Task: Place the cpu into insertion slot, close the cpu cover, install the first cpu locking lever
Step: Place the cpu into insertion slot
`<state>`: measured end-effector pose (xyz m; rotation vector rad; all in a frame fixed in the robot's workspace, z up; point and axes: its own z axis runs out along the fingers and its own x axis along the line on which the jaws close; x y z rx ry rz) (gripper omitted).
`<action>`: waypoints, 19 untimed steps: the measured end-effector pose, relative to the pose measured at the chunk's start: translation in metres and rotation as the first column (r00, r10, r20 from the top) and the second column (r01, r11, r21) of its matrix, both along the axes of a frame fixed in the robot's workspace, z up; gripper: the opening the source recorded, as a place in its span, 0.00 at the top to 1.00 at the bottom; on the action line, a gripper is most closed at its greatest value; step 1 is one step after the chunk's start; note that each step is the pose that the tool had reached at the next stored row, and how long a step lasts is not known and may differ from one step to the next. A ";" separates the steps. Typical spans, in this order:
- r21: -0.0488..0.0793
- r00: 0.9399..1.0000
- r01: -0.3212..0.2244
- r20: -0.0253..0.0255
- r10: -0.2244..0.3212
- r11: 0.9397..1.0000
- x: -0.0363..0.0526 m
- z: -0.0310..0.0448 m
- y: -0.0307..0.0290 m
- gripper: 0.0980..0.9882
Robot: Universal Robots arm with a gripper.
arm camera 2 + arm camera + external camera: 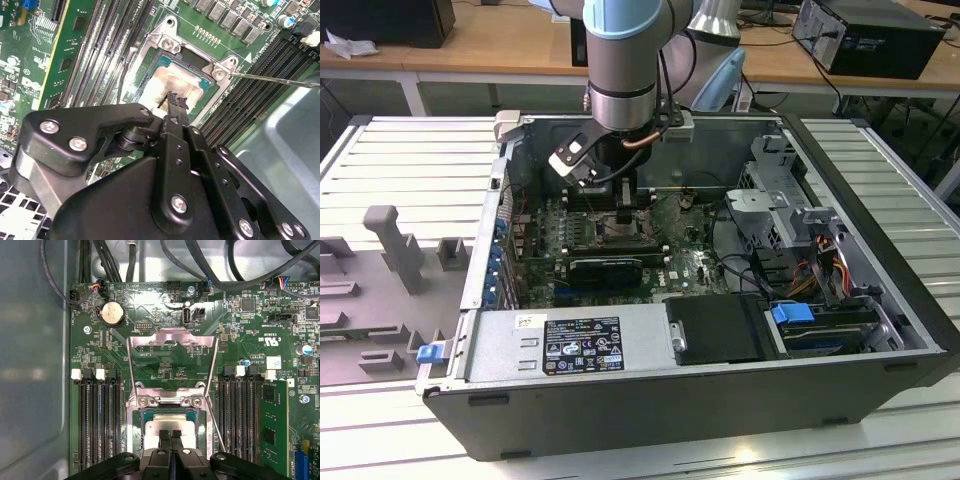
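1. The open computer case [720, 410] lies on its side on a slatted bench [410, 160]. In the exterior view the arm [620, 60] reaches down into it.
2. The green motherboard [165, 367] covers the case floor, with rows of memory slots [97, 420] on both sides of the socket.
3. The gripper [170, 434] hangs right over the socket. Its two fingers are pressed together tip to tip with nothing between them — closed and empty. The tips sit on or just above the chip; I cannot tell whether they touch it.
4. The cpu cover [170, 338], a thin silvery frame, is swung up off the socket beyond the hinge bracket in the first wrist view. It is not yet closed.
5. The insertion slot [150, 412] lies open under the fingers, its dark surround and metal edges showing around the chip.
6. The cpu [172, 80] lies flat inside the slot, pale metal top upward and square to the surround. The first step therefore looks done.
7. A thin metal rod [275, 80], which I take for a locking lever, juts away from the socket corner in the second wrist view. It looks unlatched, so closing the cover and installing the lever both remain.
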<state>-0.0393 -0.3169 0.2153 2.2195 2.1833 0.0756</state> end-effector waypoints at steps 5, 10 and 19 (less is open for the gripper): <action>-0.002 1.000 0.000 0.000 0.000 1.000 0.0000 0.0067 0.0000 0.99; -0.003 1.000 0.001 0.000 -0.001 1.000 0.0086 0.0065 0.0000 0.99; -0.004 1.000 0.002 0.000 -0.002 1.000 0.0140 0.0148 0.0001 0.99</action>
